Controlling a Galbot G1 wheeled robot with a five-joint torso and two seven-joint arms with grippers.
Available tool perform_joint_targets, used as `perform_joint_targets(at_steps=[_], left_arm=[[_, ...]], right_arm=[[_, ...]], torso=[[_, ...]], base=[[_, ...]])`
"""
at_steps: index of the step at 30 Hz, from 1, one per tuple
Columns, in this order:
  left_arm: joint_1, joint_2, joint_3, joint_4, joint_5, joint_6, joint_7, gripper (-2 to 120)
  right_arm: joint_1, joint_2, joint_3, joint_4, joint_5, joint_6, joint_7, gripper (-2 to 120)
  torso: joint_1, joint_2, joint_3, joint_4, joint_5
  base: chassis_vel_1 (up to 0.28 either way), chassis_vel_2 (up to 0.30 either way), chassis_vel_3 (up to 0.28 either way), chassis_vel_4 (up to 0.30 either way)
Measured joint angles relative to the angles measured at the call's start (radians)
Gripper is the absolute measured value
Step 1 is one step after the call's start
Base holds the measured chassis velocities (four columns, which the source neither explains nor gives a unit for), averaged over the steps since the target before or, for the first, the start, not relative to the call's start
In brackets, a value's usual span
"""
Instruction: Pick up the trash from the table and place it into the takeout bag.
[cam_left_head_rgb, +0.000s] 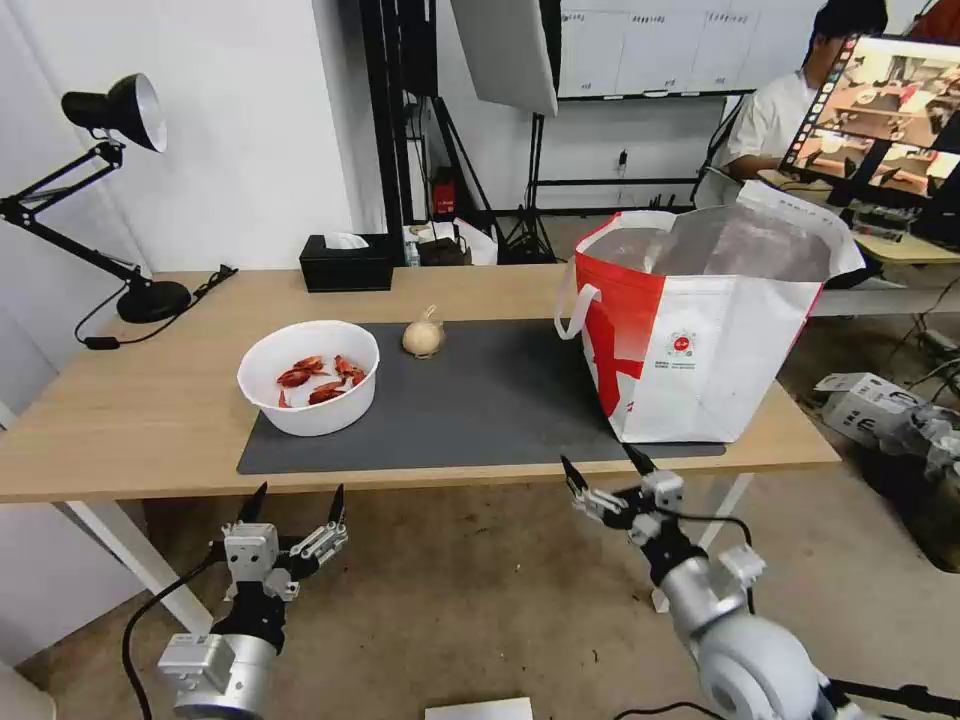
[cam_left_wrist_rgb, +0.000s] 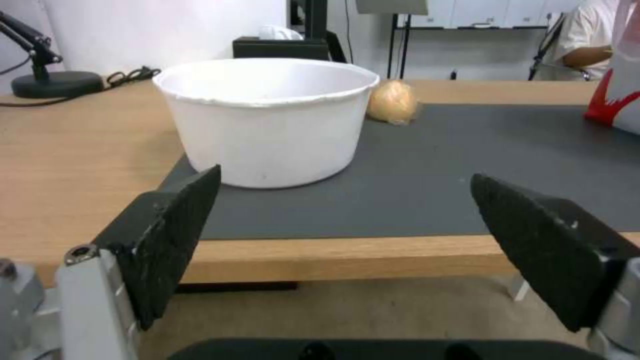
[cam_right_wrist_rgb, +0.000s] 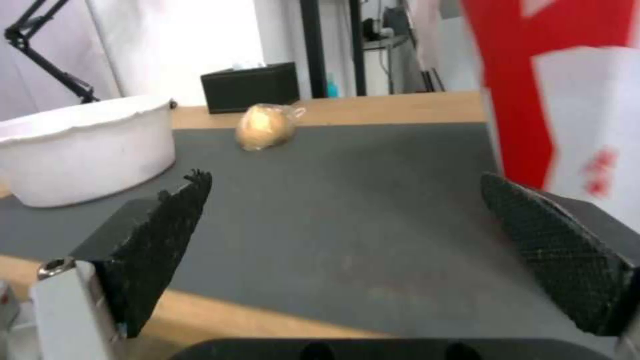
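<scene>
A white round bowl (cam_left_head_rgb: 309, 377) (cam_left_wrist_rgb: 267, 120) (cam_right_wrist_rgb: 80, 147) holding red crayfish shells stands on the left part of the dark grey mat (cam_left_head_rgb: 500, 400) on the light-wood table (cam_left_head_rgb: 130, 400). Behind it on the mat lies a beige knotted lump (cam_left_head_rgb: 423, 338) (cam_left_wrist_rgb: 393, 102) (cam_right_wrist_rgb: 265, 127). The red-and-white takeout bag (cam_left_head_rgb: 700, 330) (cam_right_wrist_rgb: 567, 100) stands open at the mat's right end, foil lining showing. My left gripper (cam_left_head_rgb: 297, 503) (cam_left_wrist_rgb: 340, 245) is held open just short of the table's front edge, above table height, in front of the bowl. My right gripper (cam_left_head_rgb: 605, 463) (cam_right_wrist_rgb: 347, 250) is open at the front edge, just left of the bag.
A black tissue box (cam_left_head_rgb: 346, 262) sits at the table's back edge. A black desk lamp (cam_left_head_rgb: 110, 200) stands at the back left with its cord on the tabletop. Beyond the bag are a monitor (cam_left_head_rgb: 880, 120) and another desk.
</scene>
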Motion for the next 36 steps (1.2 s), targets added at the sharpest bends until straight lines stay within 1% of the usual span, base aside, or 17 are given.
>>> perform_joint_targets(at_steps=[3,6,7,10,11,13,14,16,17,20,23,27,30,31,34,35,36], left_arm=[[0.002,0.0,0.0,-0.001,0.0,-0.002,0.0,100],[0.003,-0.004,-0.002,-0.004,0.002,-0.003,0.0,100],[0.003,-0.004,-0.002,-0.004,0.002,-0.003,0.0,100],[0.003,-0.007,-0.005,-0.004,0.003,-0.003,0.0,100],[0.003,-0.007,-0.005,-0.004,0.003,-0.003,0.0,100],[0.004,-0.009,-0.007,-0.004,0.003,-0.006,0.0,100],[0.004,-0.009,-0.007,-0.004,0.003,-0.006,0.0,100],[0.005,-0.01,-0.01,-0.003,0.003,-0.006,0.0,100],[0.005,-0.01,-0.01,-0.003,0.003,-0.006,0.0,100],[0.006,-0.008,-0.011,-0.002,0.003,-0.006,0.0,100],[0.006,-0.007,-0.015,0.0,0.004,-0.006,0.0,100],[0.006,-0.008,-0.016,0.002,0.004,-0.006,0.0,100],[0.006,-0.014,-0.015,0.004,0.009,-0.002,0.0,100],[0.006,-0.014,-0.015,0.004,0.009,-0.002,0.0,100],[0.01,-0.015,-0.015,0.004,0.009,-0.002,0.0,100],[0.01,-0.015,-0.015,0.004,0.009,-0.002,0.0,100],[0.014,-0.013,-0.015,0.002,0.01,-0.002,0.0,100]], right_arm=[[0.06,0.0,-0.033,-0.021,0.022,-0.012,0.001,100],[0.235,0.013,-0.137,-0.092,0.067,-0.027,0.003,100],[0.235,0.013,-0.137,-0.092,0.067,-0.027,0.003,100],[0.389,0.039,-0.241,-0.166,0.11,-0.047,0.014,100],[0.389,0.039,-0.241,-0.166,0.11,-0.047,0.014,100],[0.484,0.062,-0.312,-0.222,0.142,-0.06,0.026,100],[0.484,0.062,-0.312,-0.222,0.142,-0.06,0.026,100],[0.581,0.092,-0.374,-0.287,0.168,-0.069,0.039,100],[0.581,0.092,-0.374,-0.287,0.168,-0.069,0.039,100],[0.671,0.122,-0.423,-0.344,0.181,-0.083,0.056,100],[0.781,0.174,-0.48,-0.427,0.21,-0.115,0.077,100],[0.85,0.219,-0.522,-0.499,0.234,-0.133,0.081,100],[0.942,0.306,-0.592,-0.631,0.255,-0.145,0.087,100],[0.942,0.306,-0.592,-0.631,0.255,-0.145,0.087,100],[0.998,0.374,-0.62,-0.749,0.252,-0.167,0.094,100],[0.998,0.374,-0.62,-0.749,0.252,-0.167,0.094,100],[1.019,0.4,-0.626,-0.794,0.244,-0.176,0.099,100]], torso=[[0.0,0.0,0.0,-0.0001,0.0001],[0.0,0.0,0.0,-0.0001,0.0001],[0.0,0.0,0.0,-0.0001,0.0001],[0.0,0.0,0.0,0.0,0.0001],[0.0,0.0,0.0,0.0,0.0001],[0.0,0.0,0.0,0.0,-0.0001],[0.0,0.0,0.0,0.0,-0.0001],[0.0,0.0,0.0,-0.0002,0.0002],[0.0,0.0,0.0,-0.0002,0.0002],[0.0,0.0,0.0,0.0,0.0],[0.0,0.0,0.0,0.0,-0.0004],[0.0,0.0,0.0,-0.0001,-0.0002],[0.0,0.0,0.0,0.0001,-0.0001],[0.0,0.0,0.0,0.0001,-0.0001],[0.0,0.0,0.0,0.0,-0.0001],[0.0,0.0,0.0,0.0,-0.0001],[0.0,0.0,0.0,0.0,-0.0001]], base=[[0.0,0.0,0.0,0.0],[0.0,0.0,0.0,0.0],[0.0,0.0,0.0,0.0],[0.0,0.0,0.0,0.0],[0.0,0.0,0.0,0.0],[0.0,0.0,0.0,0.0],[0.0,0.0,0.0,0.0],[0.0,0.0,0.0,0.0],[0.0,0.0,0.0,0.0],[0.0,0.0,0.0,0.0],[0.0,0.0,0.0,0.0],[0.0,0.0,0.0,0.0],[0.0,0.0,0.0,0.0],[0.0,0.0,0.0,0.0],[0.0,0.0,0.0,0.0],[0.0,0.0,0.0,0.0],[0.0,0.0,0.0,0.0]])
